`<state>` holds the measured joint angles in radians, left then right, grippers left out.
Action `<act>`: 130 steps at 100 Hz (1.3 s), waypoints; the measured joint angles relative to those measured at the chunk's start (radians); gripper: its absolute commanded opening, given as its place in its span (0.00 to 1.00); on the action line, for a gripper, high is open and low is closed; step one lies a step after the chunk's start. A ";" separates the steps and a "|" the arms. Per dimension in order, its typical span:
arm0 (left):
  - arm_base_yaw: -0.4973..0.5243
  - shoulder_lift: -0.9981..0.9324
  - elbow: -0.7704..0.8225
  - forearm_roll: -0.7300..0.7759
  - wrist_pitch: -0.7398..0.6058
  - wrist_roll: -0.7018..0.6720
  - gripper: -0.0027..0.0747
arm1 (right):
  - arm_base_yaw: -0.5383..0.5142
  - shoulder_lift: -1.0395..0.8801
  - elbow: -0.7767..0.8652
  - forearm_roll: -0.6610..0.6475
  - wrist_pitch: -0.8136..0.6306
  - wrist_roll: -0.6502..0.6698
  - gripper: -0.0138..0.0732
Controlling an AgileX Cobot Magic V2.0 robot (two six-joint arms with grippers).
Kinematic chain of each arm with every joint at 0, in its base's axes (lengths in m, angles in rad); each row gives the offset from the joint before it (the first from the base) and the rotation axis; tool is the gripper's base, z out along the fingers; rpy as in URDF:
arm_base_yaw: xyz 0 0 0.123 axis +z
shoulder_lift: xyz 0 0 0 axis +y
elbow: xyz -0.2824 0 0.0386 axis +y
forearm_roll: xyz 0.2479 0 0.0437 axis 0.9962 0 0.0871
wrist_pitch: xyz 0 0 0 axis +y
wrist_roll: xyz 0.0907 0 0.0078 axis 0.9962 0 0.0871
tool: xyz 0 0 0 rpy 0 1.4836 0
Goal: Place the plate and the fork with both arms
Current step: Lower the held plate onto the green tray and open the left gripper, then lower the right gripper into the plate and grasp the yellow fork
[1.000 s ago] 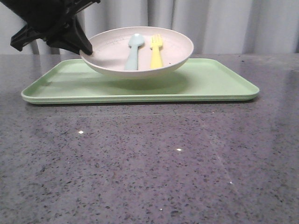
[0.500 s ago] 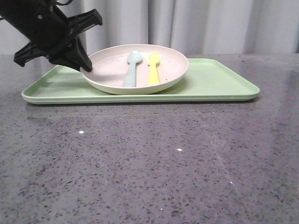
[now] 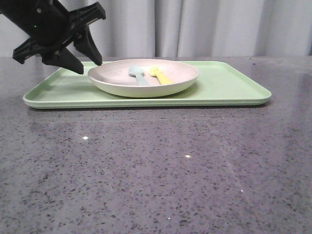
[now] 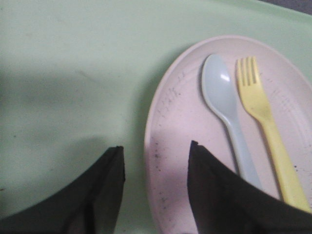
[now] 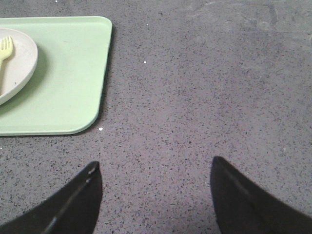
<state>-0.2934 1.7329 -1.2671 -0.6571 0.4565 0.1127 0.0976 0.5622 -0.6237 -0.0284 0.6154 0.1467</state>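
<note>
You see the plate (image 3: 144, 78) resting flat on the green tray (image 3: 229, 85), with the fork (image 3: 160, 74) and blue spoon (image 3: 137, 74) inside. The left gripper (image 3: 90, 66) hangs spread at its rim, gripping nothing. The right gripper (image 5: 153, 168) hovers spread over the table (image 5: 209, 83).

A dark grey speckled table (image 3: 161, 170) fills the near scene, glossy with small light glints. Pale grey curtains (image 3: 219, 27) hang behind, far.

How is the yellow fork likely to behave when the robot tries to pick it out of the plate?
The fork looks like thin, smooth plastic, so it is probably light and stiff. Lying flat in the plate beside the spoon, it may slide when nudged.
</note>
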 measured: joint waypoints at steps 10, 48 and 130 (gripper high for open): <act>0.000 -0.044 0.002 0.028 0.002 0.000 0.44 | 0.004 0.002 0.000 0.000 0.000 0.000 0.72; 0.046 -0.397 0.219 0.125 -0.006 0.000 0.44 | 0.098 0.170 -0.178 0.000 0.076 0.000 0.72; 0.259 -0.995 0.495 0.356 0.166 0.000 0.44 | 0.424 1.000 -0.942 0.002 0.324 0.000 0.72</act>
<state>-0.0340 0.7379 -0.7719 -0.3015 0.6227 0.1127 0.5218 1.5622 -1.5652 -0.0262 0.9391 0.1467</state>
